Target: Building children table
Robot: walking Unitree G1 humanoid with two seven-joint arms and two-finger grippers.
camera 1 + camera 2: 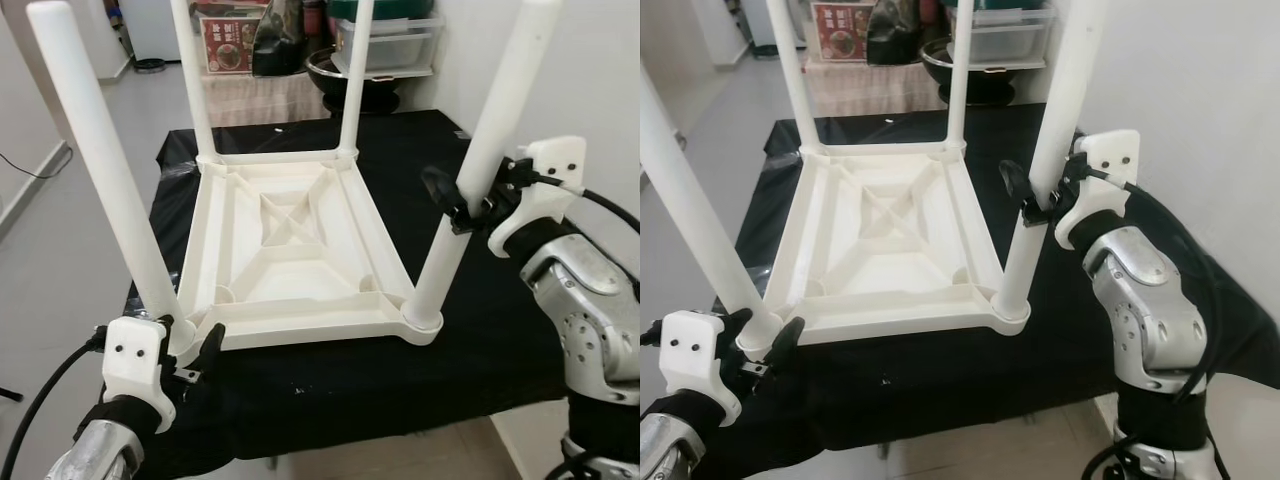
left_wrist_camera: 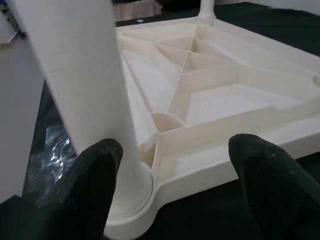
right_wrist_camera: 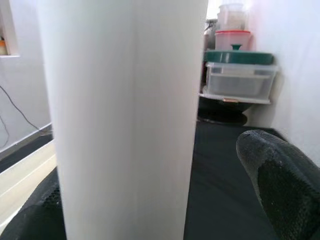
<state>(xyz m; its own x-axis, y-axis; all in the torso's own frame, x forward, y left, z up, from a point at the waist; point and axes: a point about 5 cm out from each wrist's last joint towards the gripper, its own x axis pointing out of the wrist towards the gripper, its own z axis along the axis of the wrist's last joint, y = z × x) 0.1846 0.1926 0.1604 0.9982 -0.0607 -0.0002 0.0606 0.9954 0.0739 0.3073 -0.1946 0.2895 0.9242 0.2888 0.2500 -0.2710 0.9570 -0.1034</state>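
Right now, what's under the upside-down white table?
A black cloth lies under the table, spreading past every edge. Whatever the cloth rests on is covered, so I can't see it.
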